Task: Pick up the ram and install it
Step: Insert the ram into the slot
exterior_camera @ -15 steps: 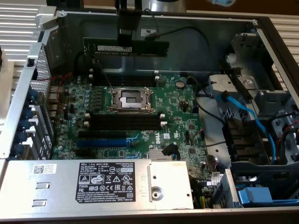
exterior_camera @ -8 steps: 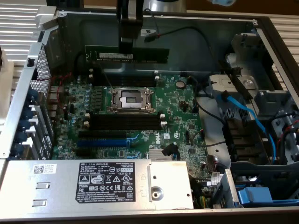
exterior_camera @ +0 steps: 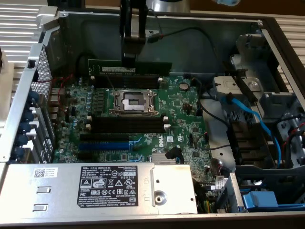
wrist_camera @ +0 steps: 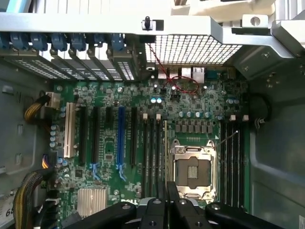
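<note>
The ram (exterior_camera: 119, 69) is held by the gripper (exterior_camera: 130, 58). It is pinched near its middle between the two black fingers, which are pressed against its flat sides. The ram is level, with its long edge down, and its white label is seen on the side that faces the exterior view. It sticks out past the gripper on both sides, about as far each way. Right under the gripper and the ram, black slots (exterior_camera: 124, 82) are seen on the green board (exterior_camera: 183, 119). The ram is lined up along them and is well above them, with a clear gap. Nearer the exterior camera than the gripper, the silver socket (exterior_camera: 133, 101) is found. Past it, a second row of slots (exterior_camera: 126, 125) and a blue slot (exterior_camera: 105, 144) are seen. Well away from the gripper, a grey box (exterior_camera: 95, 188) with a black label is set at the near edge of the case. Blue cables (exterior_camera: 248, 119) are seen far off to the exterior view's right. In the wrist view, the gripper (wrist_camera: 167, 204) is seen from above. There the socket (wrist_camera: 193, 169) is just beside its tips, and the blue slot (wrist_camera: 120, 138) is further off to one side.
</note>
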{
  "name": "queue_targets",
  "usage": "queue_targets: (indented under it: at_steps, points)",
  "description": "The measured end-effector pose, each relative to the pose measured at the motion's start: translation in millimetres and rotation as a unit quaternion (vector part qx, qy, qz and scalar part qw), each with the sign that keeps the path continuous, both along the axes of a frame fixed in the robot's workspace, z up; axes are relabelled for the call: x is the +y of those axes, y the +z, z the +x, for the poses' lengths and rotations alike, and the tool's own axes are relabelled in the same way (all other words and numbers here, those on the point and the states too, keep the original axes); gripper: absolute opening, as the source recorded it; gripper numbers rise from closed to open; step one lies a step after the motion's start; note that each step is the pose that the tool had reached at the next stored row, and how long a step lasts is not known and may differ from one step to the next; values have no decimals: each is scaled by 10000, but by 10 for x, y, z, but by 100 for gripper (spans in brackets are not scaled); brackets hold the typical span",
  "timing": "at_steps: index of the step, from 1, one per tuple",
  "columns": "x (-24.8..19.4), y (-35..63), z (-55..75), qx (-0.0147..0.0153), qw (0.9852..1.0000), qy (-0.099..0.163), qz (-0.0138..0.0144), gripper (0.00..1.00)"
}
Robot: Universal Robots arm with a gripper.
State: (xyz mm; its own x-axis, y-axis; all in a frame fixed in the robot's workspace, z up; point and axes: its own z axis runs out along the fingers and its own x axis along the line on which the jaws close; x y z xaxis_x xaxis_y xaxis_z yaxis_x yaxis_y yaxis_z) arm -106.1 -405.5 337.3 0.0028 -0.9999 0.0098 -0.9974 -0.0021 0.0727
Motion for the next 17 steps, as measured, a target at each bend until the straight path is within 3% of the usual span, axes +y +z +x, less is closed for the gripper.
queue_targets:
  at_steps: [6,10,14,17]
  points:
    - [2,-120,0,-13,10000,-8,-8,12]
    - [-48,-210,-1,-14,10000,-9,-3,12]
    - [-69,-345,-11,-84,10000,-10,-5,12]
    - [-101,-385,-19,-189,9998,-13,-4,12]
